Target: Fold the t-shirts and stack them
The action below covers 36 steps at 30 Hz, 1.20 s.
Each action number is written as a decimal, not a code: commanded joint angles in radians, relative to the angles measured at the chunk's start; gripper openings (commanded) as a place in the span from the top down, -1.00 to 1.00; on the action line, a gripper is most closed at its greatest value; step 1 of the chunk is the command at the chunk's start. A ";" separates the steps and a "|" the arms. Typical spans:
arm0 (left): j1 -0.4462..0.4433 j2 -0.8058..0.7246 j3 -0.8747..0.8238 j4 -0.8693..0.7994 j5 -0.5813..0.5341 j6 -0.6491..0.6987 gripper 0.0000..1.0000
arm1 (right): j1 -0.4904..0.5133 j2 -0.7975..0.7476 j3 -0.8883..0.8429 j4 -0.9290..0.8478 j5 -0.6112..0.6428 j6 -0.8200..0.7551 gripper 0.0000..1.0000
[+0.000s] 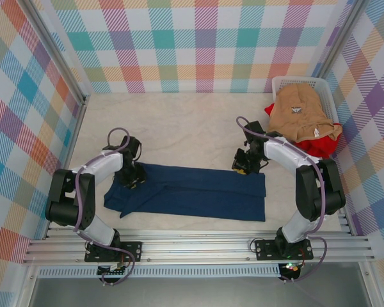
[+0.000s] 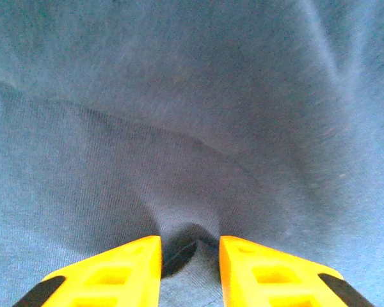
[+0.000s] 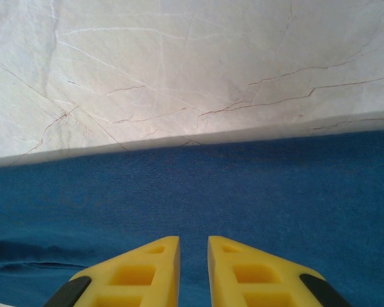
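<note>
Navy t-shirt (image 1: 192, 195) lies flat on the pale worktop (image 1: 179, 128), close to the near edge and between the two arms, drawn into a long band that runs left to right. Its sides look already turned in, so a first fold seems done, but it has not yet been folded down to a compact square. The left tool (image 1: 131, 176) sits on the left end of the shirt; in the left wrist view its yellow fingers (image 2: 128, 265) stand narrow, with a small pucker of blue cloth pinched between them. The right tool (image 1: 243, 165) rests at the far right corner of the shirt; in the right wrist view its fingers (image 3: 147, 268) are close together, just inside the shirt's far edge, and I cannot tell whether any cloth is caught between them. At the far right, well apart from the navy shirt, a tan t-shirt (image 1: 301, 115) lies crumpled over a white laundry basket (image 1: 281, 82), with a red t-shirt (image 1: 320, 147) bunched under it and spilling over the basket's edge. Neither of those looks folded, and no stack has been started. By this showing, the task is at an early stage: one shirt partly folded, two still waiting.
</note>
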State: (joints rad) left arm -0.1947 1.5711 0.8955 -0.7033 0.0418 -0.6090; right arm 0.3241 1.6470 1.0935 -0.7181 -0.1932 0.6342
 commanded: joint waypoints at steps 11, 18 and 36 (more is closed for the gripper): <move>-0.089 -0.135 -0.028 -0.095 0.018 -0.009 1.00 | 0.002 0.009 -0.001 0.002 -0.009 -0.010 0.71; -0.199 -0.227 -0.047 -0.206 0.037 -0.044 1.00 | 0.003 0.049 0.024 -0.008 -0.011 -0.008 0.72; -0.310 -0.097 -0.103 -0.173 0.397 0.077 0.73 | 0.003 0.105 0.065 -0.040 -0.005 -0.013 0.74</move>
State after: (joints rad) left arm -0.4847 1.4551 0.7807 -0.8589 0.3466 -0.5850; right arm 0.3241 1.7367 1.1393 -0.7273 -0.1928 0.6342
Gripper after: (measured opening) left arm 0.129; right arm 0.131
